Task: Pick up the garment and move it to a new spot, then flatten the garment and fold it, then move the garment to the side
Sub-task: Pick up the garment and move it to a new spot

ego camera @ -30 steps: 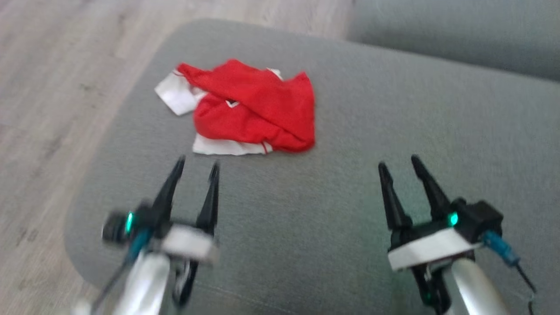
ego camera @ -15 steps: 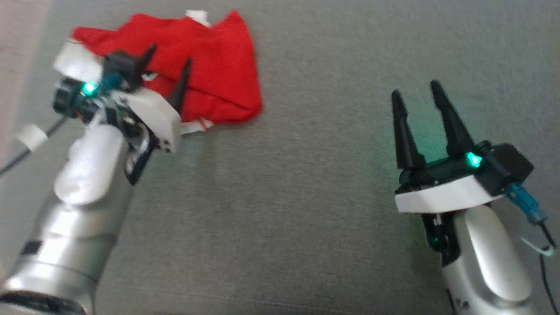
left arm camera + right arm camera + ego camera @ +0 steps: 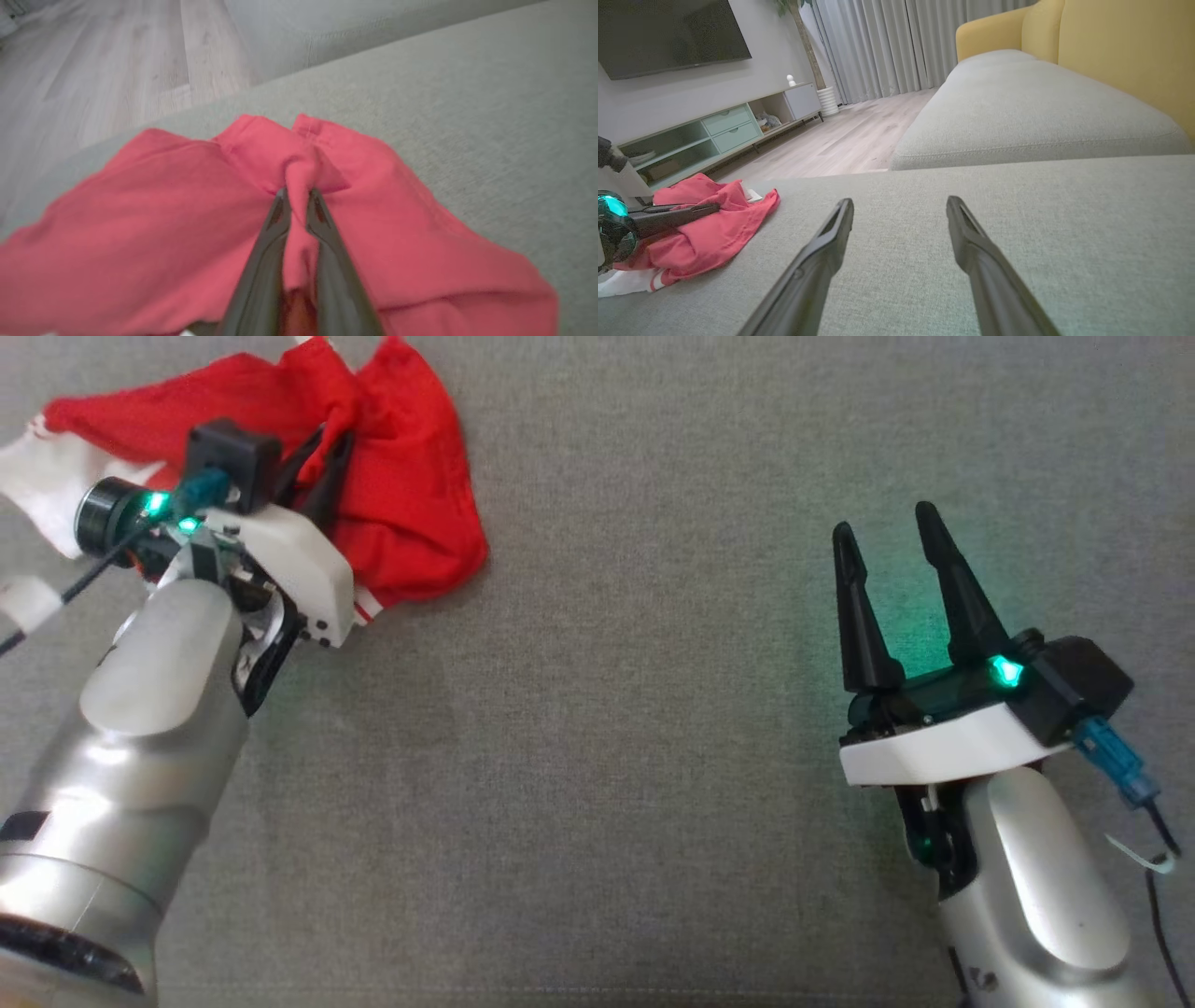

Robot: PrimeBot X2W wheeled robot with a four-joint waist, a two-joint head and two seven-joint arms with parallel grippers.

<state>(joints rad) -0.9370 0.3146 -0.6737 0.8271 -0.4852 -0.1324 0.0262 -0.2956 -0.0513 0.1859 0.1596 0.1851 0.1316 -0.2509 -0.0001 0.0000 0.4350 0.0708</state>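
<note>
Red garment (image 3: 411, 523) crumpled at far left of grey sofa cushion (image 3: 635, 756), near its edge. Left gripper (image 3: 334, 437) fingers closed on small raised fold — thin pinch, easily slipped on lift, or only one layer raised. Right gripper (image 3: 885, 518) fingers spread wide, nothing held, well apart from cloth.

Living room of a home, seen across a grey sofa (image 3: 1017, 107).
In the right wrist view, a wall-mounted television (image 3: 668, 32) hangs at ten o'clock above a low media console (image 3: 724, 130). Pale curtains (image 3: 887, 42) fall at twelve, a yellow upholstered back (image 3: 1125, 60) rises at two, and wood flooring (image 3: 850, 144) lies at the centre.
</note>
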